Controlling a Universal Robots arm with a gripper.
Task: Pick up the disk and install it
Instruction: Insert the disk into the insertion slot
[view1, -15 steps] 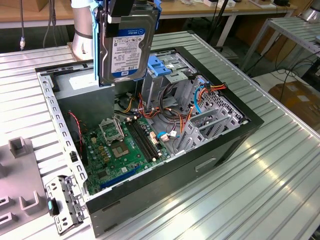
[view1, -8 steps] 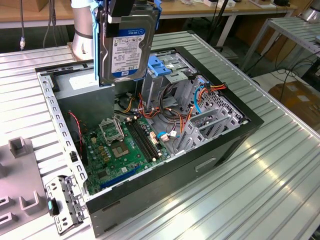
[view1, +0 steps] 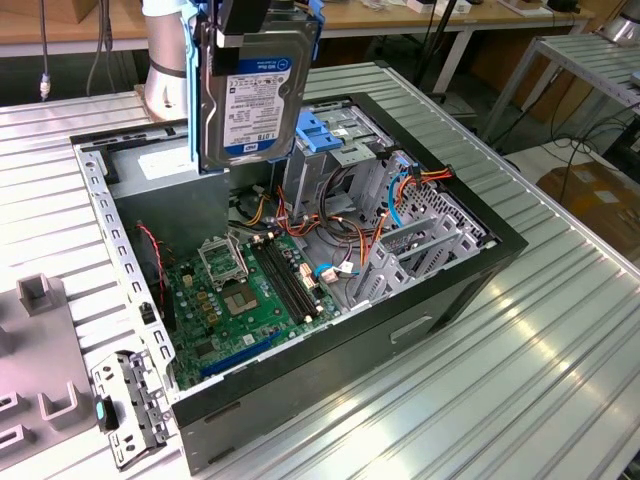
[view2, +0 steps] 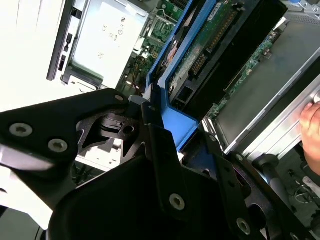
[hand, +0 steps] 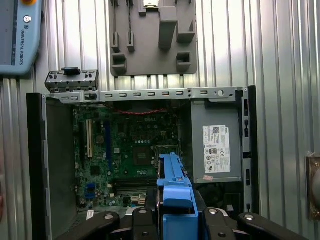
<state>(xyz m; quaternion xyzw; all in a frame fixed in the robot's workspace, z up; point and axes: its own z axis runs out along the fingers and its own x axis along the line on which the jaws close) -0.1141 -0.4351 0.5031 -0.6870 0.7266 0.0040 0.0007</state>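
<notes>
Flat silver disk (blue plastic rails) upright, tight between black gripper's fingers, above open case.

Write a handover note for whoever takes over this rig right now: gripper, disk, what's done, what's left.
Gripper: jaws shut on the disk, at its blue rails.
Disk: held on edge in the air above the open computer case, with its label toward the exterior view.
Done: pick-up.
Left: install. The disk is not yet in the drive bay.
</notes>
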